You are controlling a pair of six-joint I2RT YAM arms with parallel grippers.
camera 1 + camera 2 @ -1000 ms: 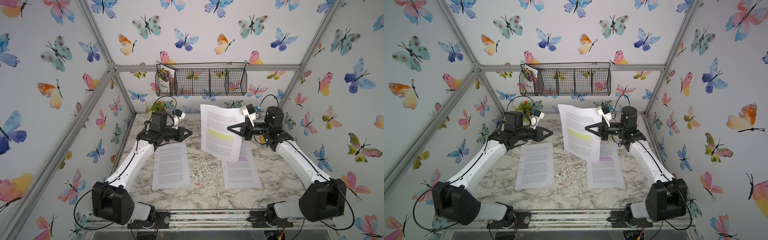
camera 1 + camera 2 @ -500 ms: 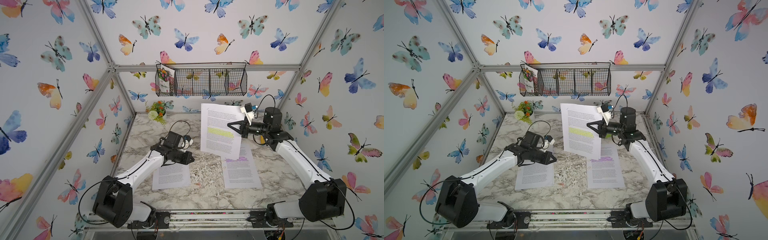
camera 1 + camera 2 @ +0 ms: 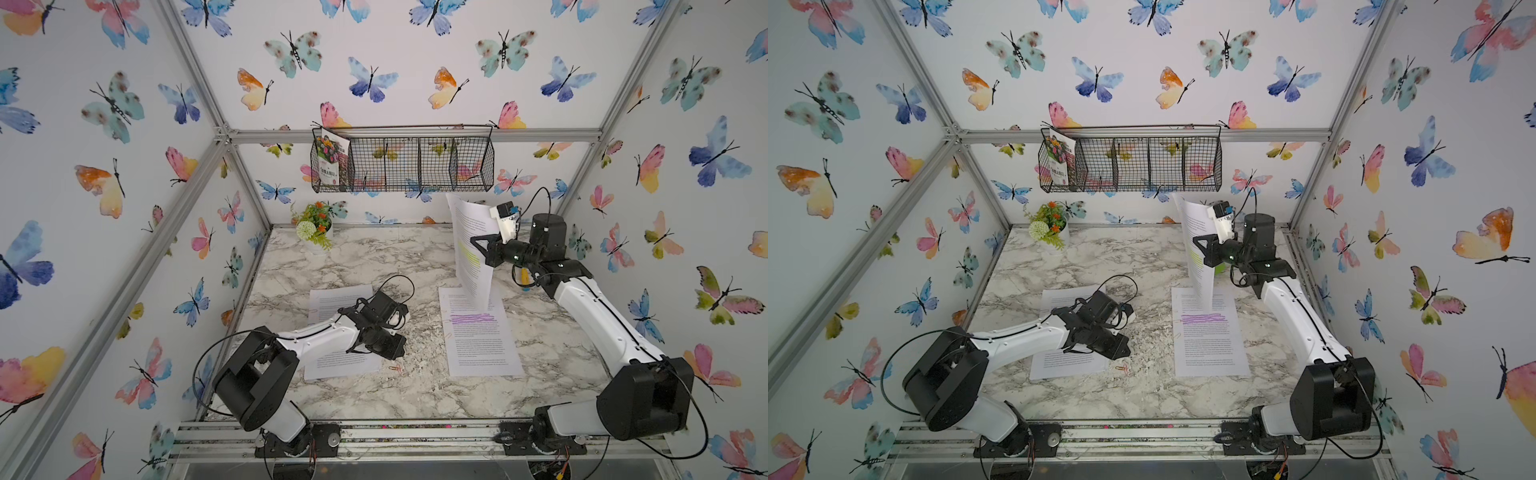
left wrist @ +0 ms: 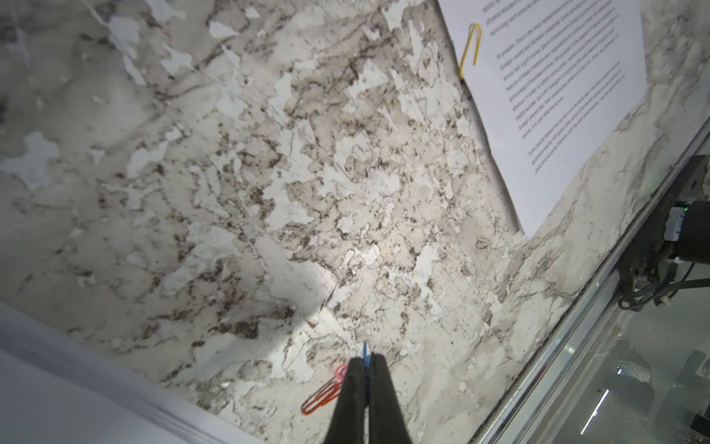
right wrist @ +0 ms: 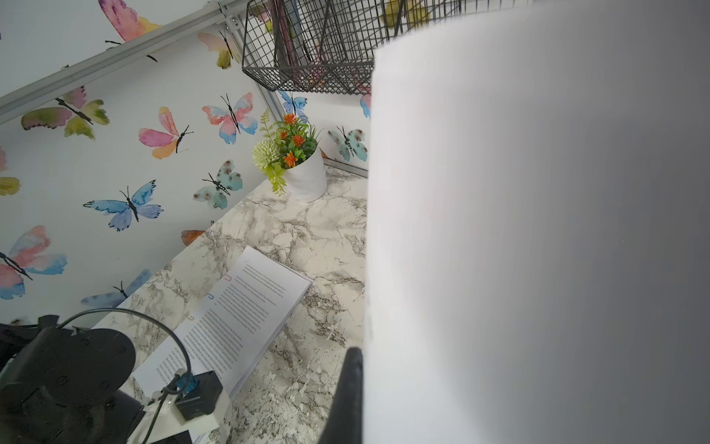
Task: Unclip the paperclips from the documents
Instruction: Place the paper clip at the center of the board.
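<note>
Bottom middle of the left wrist view: left gripper, pinched tight on a blue paperclip. Only the blue tip pokes out past the black fingers. Right beside it, loose on the marble table: an orange paperclip and a pink paperclip, touching each other. Upper right of that view: a yellow paperclip, clipped on the edge of the purple-marked document.

In both top views, near the middle: the left gripper again, low over the table, just by the lower right corner of the plain document. Middle right: right gripper, squeezed shut on the yellow-marked document. Holds it up on end above the purple-marked document, which lies flat.

Lower left of the right wrist view: three more paperclips along the long edge of the plain document. One pink, one blue, the third too small to tell.
</note>
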